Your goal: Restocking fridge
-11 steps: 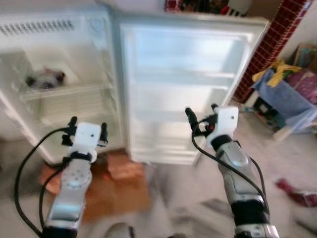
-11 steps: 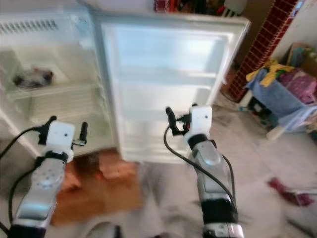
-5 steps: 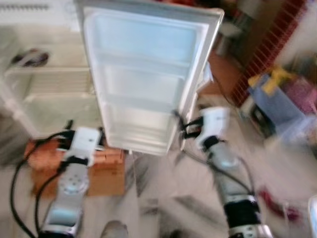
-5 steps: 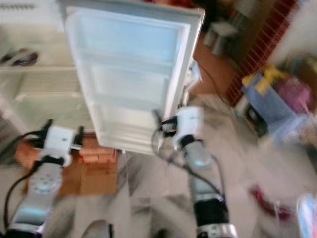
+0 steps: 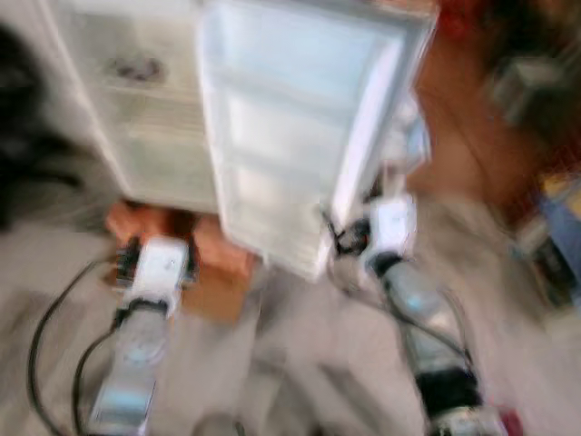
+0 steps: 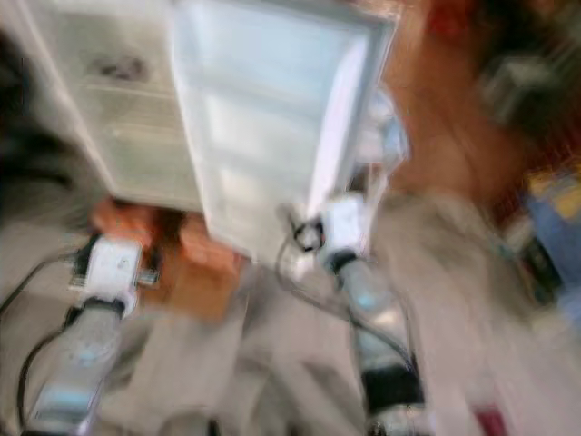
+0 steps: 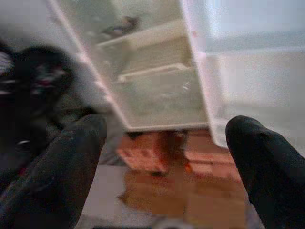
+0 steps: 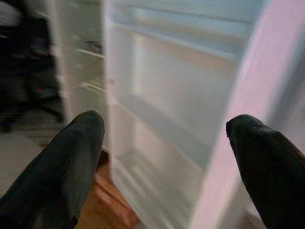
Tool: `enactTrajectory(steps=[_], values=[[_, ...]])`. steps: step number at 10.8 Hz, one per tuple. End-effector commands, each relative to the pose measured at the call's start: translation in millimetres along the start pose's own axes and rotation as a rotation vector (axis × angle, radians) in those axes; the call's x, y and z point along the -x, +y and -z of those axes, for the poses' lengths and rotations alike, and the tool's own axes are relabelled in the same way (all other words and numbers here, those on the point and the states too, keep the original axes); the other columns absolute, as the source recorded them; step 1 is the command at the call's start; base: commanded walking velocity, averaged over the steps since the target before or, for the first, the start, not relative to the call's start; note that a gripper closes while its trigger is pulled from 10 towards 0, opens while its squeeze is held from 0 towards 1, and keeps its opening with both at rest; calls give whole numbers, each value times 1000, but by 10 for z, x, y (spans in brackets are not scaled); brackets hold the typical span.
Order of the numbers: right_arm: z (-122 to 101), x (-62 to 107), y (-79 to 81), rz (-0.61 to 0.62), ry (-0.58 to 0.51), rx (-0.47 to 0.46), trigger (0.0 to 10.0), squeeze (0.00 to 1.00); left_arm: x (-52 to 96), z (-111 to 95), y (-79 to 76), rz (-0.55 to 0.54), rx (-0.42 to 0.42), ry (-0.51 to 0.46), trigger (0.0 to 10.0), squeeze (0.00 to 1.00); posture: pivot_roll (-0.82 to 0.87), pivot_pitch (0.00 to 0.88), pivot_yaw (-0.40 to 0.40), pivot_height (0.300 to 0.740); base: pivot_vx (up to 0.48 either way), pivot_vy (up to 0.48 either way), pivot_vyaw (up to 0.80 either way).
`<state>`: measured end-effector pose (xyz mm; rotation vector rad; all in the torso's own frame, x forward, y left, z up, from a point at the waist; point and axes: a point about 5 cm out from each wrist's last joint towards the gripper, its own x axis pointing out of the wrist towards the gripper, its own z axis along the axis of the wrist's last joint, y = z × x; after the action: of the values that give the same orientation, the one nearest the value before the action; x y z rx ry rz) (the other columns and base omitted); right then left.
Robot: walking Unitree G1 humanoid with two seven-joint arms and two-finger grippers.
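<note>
The picture is blurred. A white fridge (image 5: pixel 136 118) stands open, with a dark item (image 5: pixel 136 68) on an upper shelf. Its door (image 5: pixel 290 136) hangs open with bare inner shelves, also shown in the right wrist view (image 8: pixel 171 105). My right gripper (image 5: pixel 345 238) is open at the door's lower free edge, its fingers (image 8: pixel 62 157) spread and nothing between them. My left gripper (image 5: pixel 156 247) is open and low, before the fridge's foot, its fingers (image 7: pixel 62 162) apart and pointed at the lower compartment (image 7: pixel 157 86).
An orange-brown base (image 5: pixel 209 263) lies under the fridge. A dark shape (image 5: pixel 18 136) sits to the left on the pale floor. Reddish-brown surfaces (image 5: pixel 463 118) and a blue heap (image 5: pixel 563 218) are at the right.
The whole view has swung and blurred, so the camera moved. The door now overlaps the cabinet more, and my right gripper sits at its lower free edge rather than before its inner face.
</note>
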<state>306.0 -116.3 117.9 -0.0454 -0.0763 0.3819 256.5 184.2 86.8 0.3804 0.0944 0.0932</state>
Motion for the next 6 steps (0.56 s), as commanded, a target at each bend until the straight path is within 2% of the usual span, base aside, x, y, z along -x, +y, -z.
enactTrajectory(steps=[1,4,5,6], values=[[0,26,-46,10,2,20,10000,0,41,56,-49,20,10,24,10000,0,150,114,-50,740,480,0,800],[3,18,-4,-4,0,12,10000,0,91,99,-66,8,21,59,10000,0,161,118,-52,740,475,0,798],[-23,21,-5,1,-16,18,10000,0,92,131,-52,21,-4,77,10000,0,161,117,-52,740,465,0,794],[-47,16,12,-15,-26,19,10000,0,90,113,-38,20,-39,43,10000,0,155,116,-52,740,292,-375,794]])
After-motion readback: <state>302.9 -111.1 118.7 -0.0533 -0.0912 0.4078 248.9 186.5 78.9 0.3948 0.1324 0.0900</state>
